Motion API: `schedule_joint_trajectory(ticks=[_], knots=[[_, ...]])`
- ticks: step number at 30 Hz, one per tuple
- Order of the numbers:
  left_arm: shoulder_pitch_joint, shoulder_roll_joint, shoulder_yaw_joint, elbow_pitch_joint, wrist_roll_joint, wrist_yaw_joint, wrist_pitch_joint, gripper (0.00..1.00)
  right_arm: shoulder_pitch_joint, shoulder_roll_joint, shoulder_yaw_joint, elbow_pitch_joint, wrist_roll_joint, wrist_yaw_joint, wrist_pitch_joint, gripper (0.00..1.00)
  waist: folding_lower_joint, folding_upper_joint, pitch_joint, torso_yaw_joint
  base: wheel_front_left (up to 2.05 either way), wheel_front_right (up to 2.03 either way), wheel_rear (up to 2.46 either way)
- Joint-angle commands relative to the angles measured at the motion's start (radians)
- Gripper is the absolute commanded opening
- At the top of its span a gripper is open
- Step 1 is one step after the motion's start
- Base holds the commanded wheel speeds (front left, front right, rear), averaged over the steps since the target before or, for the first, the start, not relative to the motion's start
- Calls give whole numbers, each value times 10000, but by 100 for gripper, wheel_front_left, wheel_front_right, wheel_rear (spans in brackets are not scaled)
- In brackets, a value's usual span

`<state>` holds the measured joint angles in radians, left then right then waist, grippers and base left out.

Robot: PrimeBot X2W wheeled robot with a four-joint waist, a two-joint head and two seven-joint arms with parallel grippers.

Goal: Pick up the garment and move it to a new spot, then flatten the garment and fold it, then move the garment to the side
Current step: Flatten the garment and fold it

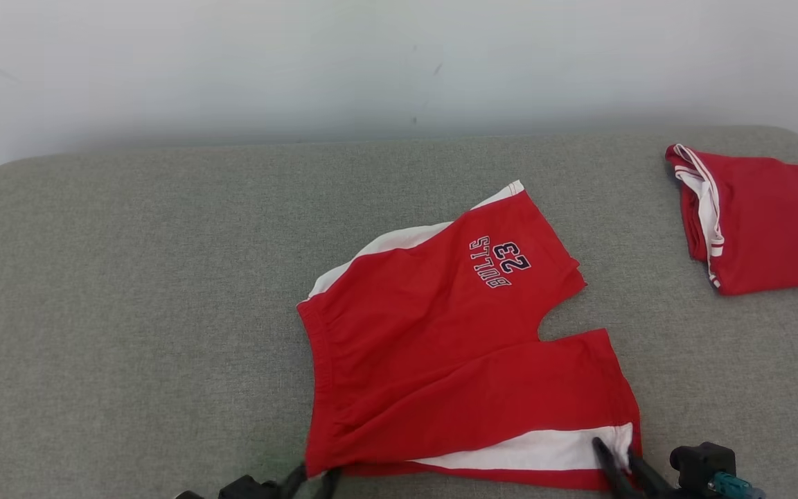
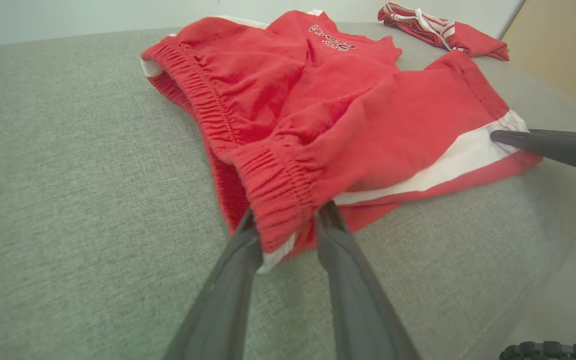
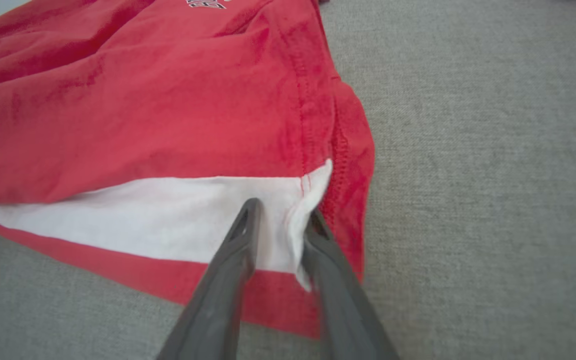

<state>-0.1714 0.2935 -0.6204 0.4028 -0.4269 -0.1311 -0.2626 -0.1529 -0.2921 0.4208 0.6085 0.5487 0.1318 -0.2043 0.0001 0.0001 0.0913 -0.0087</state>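
The garment (image 1: 454,346) is a pair of red shorts with white side stripes and a "BULLS 23" print, lying mostly flat on the grey padded surface (image 1: 129,277). My left gripper (image 1: 312,478) sits at the near corner of the elastic waistband. In the left wrist view the left gripper (image 2: 288,215) is closing on a bunched fold of the waistband of the garment (image 2: 343,115). My right gripper (image 1: 614,450) is at the near leg hem. In the right wrist view the right gripper (image 3: 284,210) is closing on a fold of the white stripe of the garment (image 3: 143,110).
A second red garment (image 1: 759,222), folded, lies at the far right of the surface, also seen as the second red garment (image 2: 443,32). A pale wall rises behind the surface's far edge. Open grey surface stretches to the left.
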Motion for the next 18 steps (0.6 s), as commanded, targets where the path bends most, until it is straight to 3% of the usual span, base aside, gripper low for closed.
schedule_joint_trajectory(ticks=[1, 10, 18], knots=[[-85, 51, -57, -79, -126, 14, -28, 0, -87, -56, 81, 73, 87, -26, -128, 0, -1, -1, -10, 1, 0, 0, 0], [223, 109, 275, -1213, -784, 14, -28, 0, 82, -300, 45, -1022, 477, -26, -587, 0, -1, -1, -40, 31, 0, 0, 0], [-1457, 806, 408, -2182, -1592, 14, -28, 0, -1116, -592, -219, -2745, 1287, -26, -430, 0, -1, -1, 266, -33, 0, 0, 0]])
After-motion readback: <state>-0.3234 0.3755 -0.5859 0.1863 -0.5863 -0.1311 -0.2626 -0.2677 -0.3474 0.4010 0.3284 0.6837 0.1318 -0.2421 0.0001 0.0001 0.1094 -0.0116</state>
